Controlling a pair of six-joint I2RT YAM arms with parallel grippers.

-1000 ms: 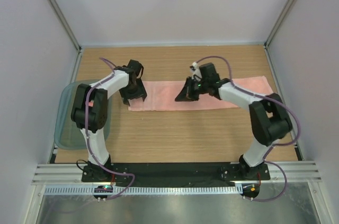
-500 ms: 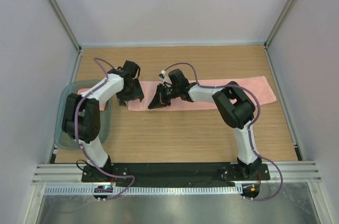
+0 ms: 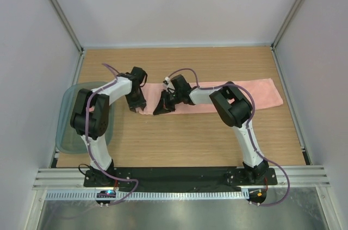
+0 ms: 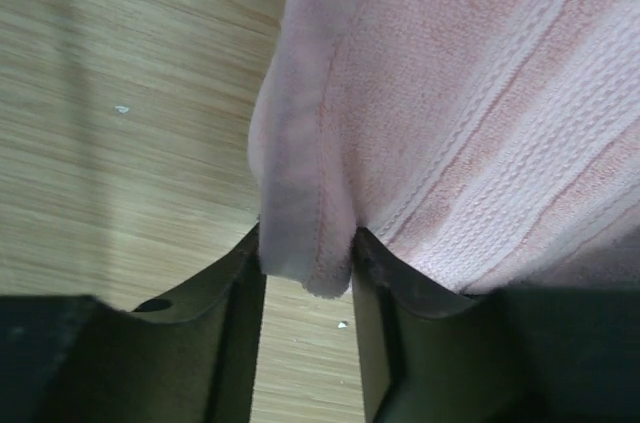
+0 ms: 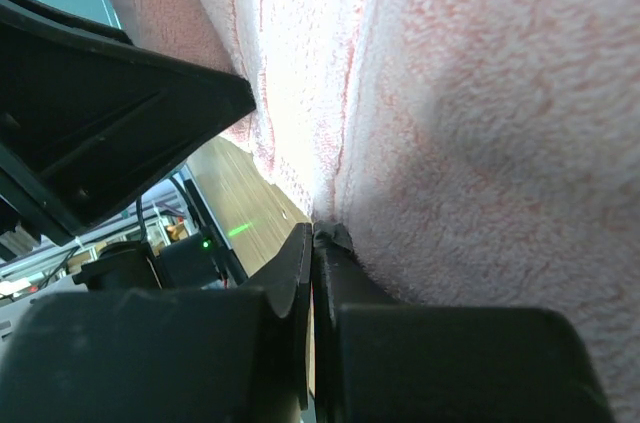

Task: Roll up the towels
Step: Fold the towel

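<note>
Fingers: my left fingers [image 4: 238, 333] pinch the towel [image 4: 470, 113] hem between them; my right fingers [image 5: 290, 283] pressed together, towel beside tips.

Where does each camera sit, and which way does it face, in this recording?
Top external: fixed above and behind the arms, looking down on the wooden table; both arms show whole, with the left pincer and right pincer at the pink towel's left end.
Left wrist: on the left arm, looking along its two fingers at the towel's folded edge caught between them.
Right wrist: on the right arm, pressed close against the towel; its shut fingers show at the bottom.
Shared: all three see the towel.
</note>
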